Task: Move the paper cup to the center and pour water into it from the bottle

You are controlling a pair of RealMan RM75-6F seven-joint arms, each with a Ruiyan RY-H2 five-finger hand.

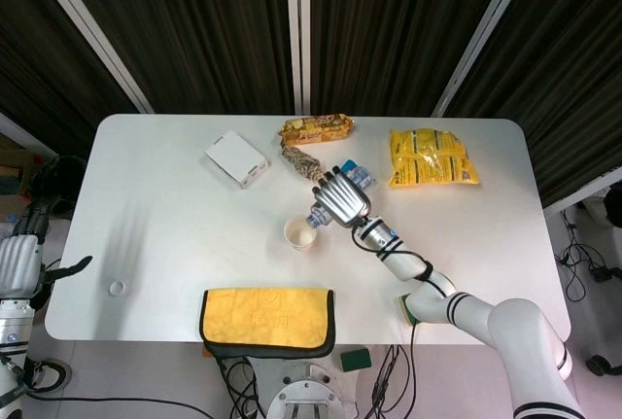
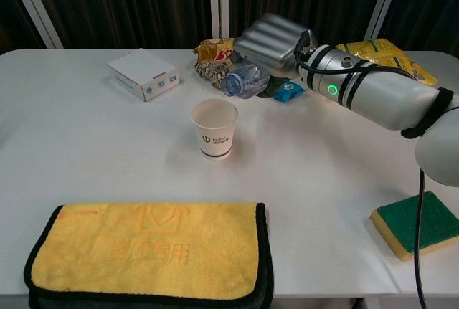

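The white paper cup (image 1: 299, 233) (image 2: 214, 128) stands upright near the table's middle. My right hand (image 1: 340, 197) (image 2: 269, 36) grips a clear plastic bottle (image 1: 317, 216) (image 2: 244, 81) lying nearly level, its open mouth pointing left and hanging just behind and above the cup's right rim. No water is visible leaving it. My left hand (image 1: 19, 263) hangs off the table's left edge, fingers apart and holding nothing.
A white box (image 1: 237, 158) (image 2: 143, 74) lies at the back left. Snack packets (image 1: 317, 127), a blue wrapper (image 2: 289, 92) and a yellow bag (image 1: 431, 157) lie along the back. A yellow cloth (image 2: 150, 255) fills the front, a green sponge (image 2: 416, 224) front right, a bottle cap (image 1: 118, 289) front left.
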